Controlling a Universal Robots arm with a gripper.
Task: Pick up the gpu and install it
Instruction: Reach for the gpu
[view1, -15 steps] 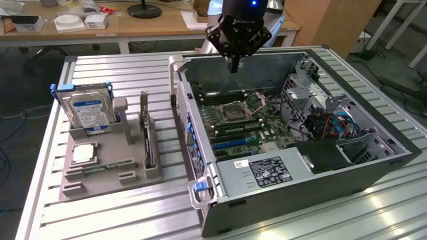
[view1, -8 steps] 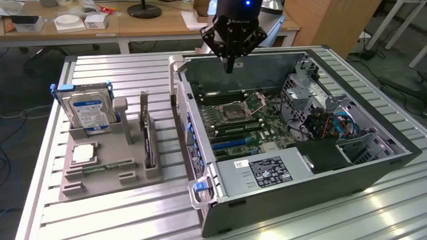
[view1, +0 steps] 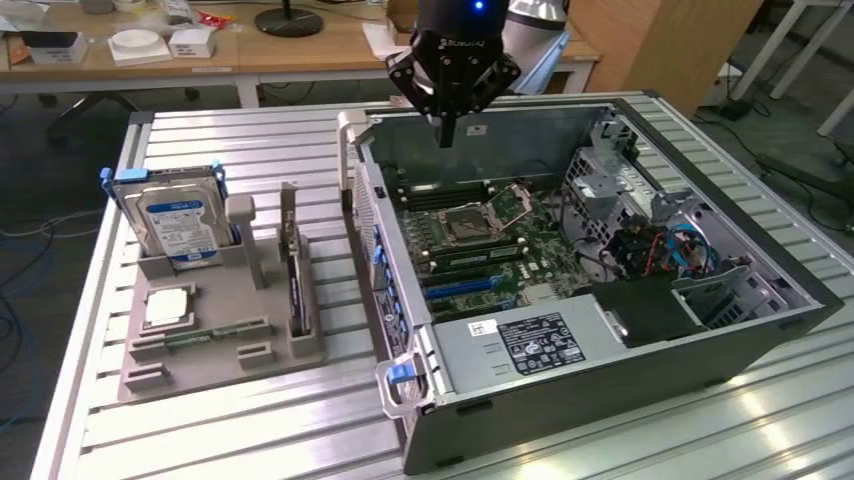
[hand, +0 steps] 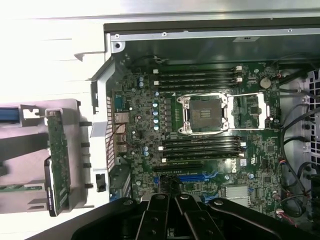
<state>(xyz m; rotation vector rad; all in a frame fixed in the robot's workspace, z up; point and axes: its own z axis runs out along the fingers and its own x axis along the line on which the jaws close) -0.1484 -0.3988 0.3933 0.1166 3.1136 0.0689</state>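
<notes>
Dark slim gpu (view1: 296, 295) in grey tray (view1: 238, 300)

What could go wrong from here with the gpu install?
The gpu stands edge-on in the grey tray and is thin: a grip could slip or tilt it. The shut gripper hangs over the open case, whose side wall stands between tray and motherboard; the card might snag there.

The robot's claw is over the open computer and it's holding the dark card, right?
Not quite. The gripper is over the open computer, but it is shut and holds nothing. The exterior view shows the gpu standing in the grey holder beside the computer.
</notes>
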